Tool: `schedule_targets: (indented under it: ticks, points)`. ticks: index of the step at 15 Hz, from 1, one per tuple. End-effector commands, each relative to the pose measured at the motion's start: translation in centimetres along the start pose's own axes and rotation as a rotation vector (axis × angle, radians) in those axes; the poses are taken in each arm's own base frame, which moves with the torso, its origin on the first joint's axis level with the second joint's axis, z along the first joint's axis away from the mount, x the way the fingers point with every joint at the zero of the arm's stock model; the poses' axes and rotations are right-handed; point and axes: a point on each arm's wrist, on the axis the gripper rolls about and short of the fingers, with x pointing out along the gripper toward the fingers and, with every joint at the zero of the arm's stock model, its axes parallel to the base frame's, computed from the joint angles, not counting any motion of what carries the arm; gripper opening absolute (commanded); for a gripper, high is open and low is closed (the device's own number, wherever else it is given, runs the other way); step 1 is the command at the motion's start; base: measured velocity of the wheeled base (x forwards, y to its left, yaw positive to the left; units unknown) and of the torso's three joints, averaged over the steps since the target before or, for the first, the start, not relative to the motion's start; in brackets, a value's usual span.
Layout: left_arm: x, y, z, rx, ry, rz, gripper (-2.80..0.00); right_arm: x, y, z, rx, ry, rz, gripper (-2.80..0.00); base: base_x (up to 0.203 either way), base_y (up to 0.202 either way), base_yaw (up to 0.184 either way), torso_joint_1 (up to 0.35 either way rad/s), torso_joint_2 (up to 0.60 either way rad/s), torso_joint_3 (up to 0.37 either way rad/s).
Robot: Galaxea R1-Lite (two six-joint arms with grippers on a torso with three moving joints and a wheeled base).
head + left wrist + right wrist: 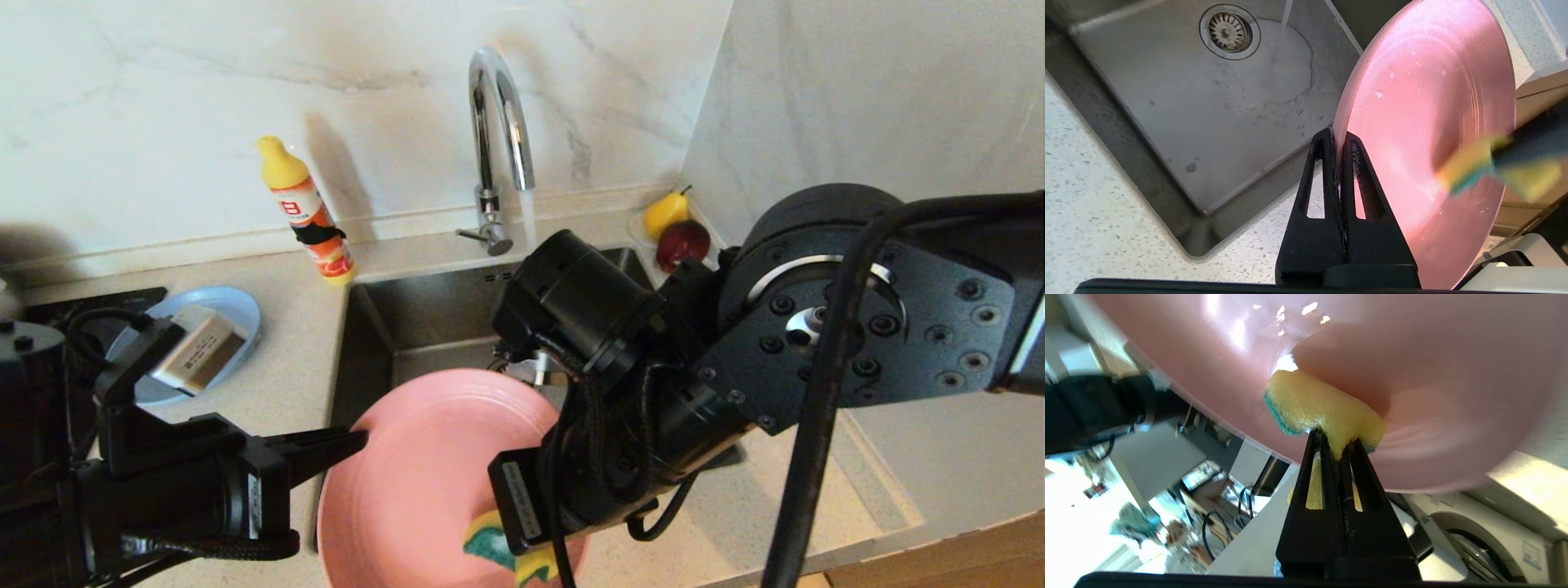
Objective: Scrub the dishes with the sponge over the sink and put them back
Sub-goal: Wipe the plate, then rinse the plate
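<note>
The large pink plate (416, 474) hangs tilted over the near edge of the steel sink (424, 327). My left gripper (359, 441) is shut on its left rim; in the left wrist view the rim (1337, 141) sits pinched between the black fingers (1327, 163). My right gripper (1336, 443) is shut on the yellow sponge with the green face (1314, 404) and presses it against the plate's inner face (1412, 388). In the head view the sponge (494, 543) shows at the plate's near part, under the right wrist. A grey-blue plate (237, 314) lies on the counter to the left.
Water runs from the chrome tap (498, 122) into the basin near the drain (1229, 30). An orange bottle with a yellow cap (306, 208) stands left of the sink. A pear (665, 211) and a red fruit (682, 242) sit at the back right corner. A black hob (49, 306) lies far left.
</note>
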Motion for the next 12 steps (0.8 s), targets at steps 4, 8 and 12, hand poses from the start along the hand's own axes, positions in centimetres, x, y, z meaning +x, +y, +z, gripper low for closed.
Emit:
schedule_targets:
  ticks: [4, 8, 12]
  points:
    - [0.9, 0.2, -0.6, -0.041, 0.044, 0.008, -2.80, -2.1, 1.7, -0.4, -0.039, -0.047, 0.062, -2.80, 0.000, 0.000, 0.000, 0.000, 0.00, 0.000]
    - [3.5, 0.8, -0.4, -0.147, 0.101, 0.045, -2.80, -8.7, 1.2, -0.6, -0.041, -0.191, 0.145, -2.80, 0.000, 0.000, 0.000, 0.000, 0.00, 0.000]
    - [8.1, 1.7, 0.5, -0.252, 0.126, 0.122, -2.80, -16.5, -0.6, -1.8, -0.037, -0.385, 0.208, -2.80, 0.000, 0.000, 0.000, 0.000, 0.00, 0.000]
